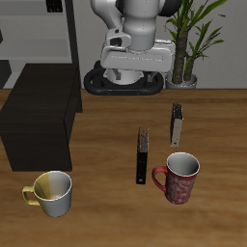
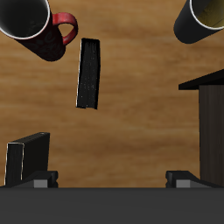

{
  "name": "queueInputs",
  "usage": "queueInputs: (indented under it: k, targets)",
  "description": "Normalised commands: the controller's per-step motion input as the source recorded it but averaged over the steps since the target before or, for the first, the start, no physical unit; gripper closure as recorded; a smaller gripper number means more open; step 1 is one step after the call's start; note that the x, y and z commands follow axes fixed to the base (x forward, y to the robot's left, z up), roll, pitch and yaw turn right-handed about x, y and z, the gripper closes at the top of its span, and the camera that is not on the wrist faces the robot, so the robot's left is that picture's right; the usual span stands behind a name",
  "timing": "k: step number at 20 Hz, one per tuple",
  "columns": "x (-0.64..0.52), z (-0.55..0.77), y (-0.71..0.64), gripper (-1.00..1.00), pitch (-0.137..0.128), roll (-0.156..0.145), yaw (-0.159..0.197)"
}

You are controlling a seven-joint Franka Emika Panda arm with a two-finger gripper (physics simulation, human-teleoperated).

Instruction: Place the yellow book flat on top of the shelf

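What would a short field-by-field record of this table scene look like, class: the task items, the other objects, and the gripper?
yellow book: stands upright on the table, behind the red mug, untouched
shelf: low black box at the table's side, flat top bare
dark book: stands upright near the table's middle
red mug: upright, close to the front edge, beside the dark book
yellow-and-white mug: upright, near the front edge, in front of the shelf
gripper: raised above the table, holding nothing
task state: not begun
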Motion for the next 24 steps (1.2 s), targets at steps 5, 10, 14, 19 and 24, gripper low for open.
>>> queueInputs:
  k: [5, 10, 14, 19, 24]
  targets:
    - [-0.11, -0.02, 0.20, -1.00, -0.039, -0.024, -0.010]
    - [-0.16, -0.05, 0.34, -1.00, -0.039, -0.035, -0.021]
    - [-0.19, -0.07, 0.36, -1.00, -0.054, 0.001, 0.012]
    - [-0.14, -0.11, 0.33, -1.00, -0.026, -0.033, -0.008]
    - [-0.21, -0.17, 0.46, -1.00, 0.006, 0.031, -0.026]
